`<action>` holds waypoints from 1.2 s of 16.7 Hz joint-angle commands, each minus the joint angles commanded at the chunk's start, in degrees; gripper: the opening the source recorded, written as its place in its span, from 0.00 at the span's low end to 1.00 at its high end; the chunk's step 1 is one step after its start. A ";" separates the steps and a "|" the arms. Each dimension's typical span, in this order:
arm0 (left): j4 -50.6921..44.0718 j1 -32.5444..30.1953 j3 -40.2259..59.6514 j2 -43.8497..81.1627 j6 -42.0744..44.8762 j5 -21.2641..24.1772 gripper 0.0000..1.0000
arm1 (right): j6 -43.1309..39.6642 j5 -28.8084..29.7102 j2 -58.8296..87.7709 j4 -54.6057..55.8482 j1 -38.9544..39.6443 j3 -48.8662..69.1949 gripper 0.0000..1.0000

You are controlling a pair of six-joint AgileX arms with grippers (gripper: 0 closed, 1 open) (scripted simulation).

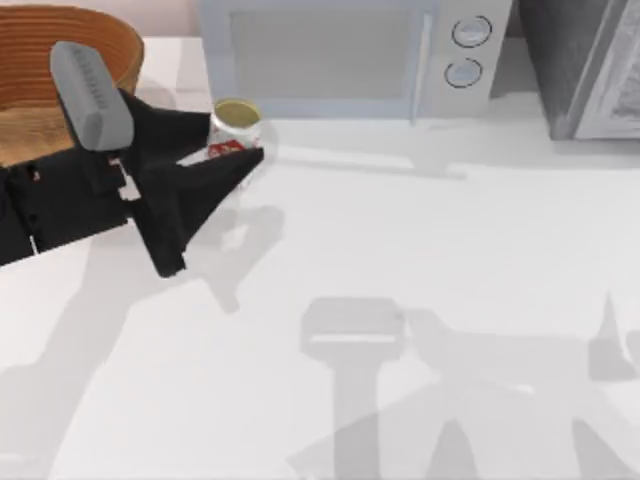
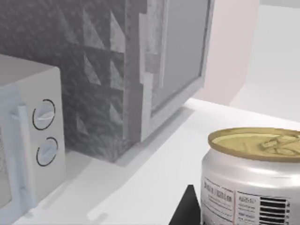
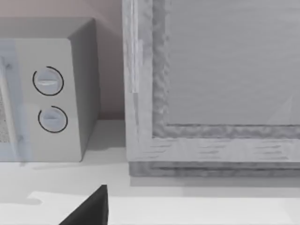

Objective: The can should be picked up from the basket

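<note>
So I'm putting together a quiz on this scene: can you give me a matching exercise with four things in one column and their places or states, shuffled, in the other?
Things:
1. can
2. basket
3. microwave
4. left gripper

Places or states:
A. far-left corner of the table, behind the left arm
B. at the table's back edge, with two round dials on its front
C. upright outside the basket, gold top up
D. right against the can, at its side

Pairs: 1-C, 2-A, 3-B, 4-D
</note>
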 joint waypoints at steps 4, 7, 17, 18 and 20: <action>6.37 -0.87 3.99 11.06 -0.30 5.31 0.00 | 0.00 0.00 0.00 0.00 0.00 0.00 1.00; 11.20 -1.37 6.92 19.27 -0.47 9.04 0.00 | 0.00 0.00 0.00 0.00 0.00 0.00 1.00; 27.55 -2.46 17.11 45.52 -0.22 20.27 0.00 | 0.00 0.00 0.00 0.00 0.00 0.00 1.00; 29.20 -2.47 18.17 48.10 -0.12 21.26 0.00 | 0.00 0.00 0.00 0.00 0.00 0.00 1.00; 32.52 -2.45 20.33 53.39 0.12 23.21 0.00 | 0.00 0.00 0.00 0.00 0.00 0.00 1.00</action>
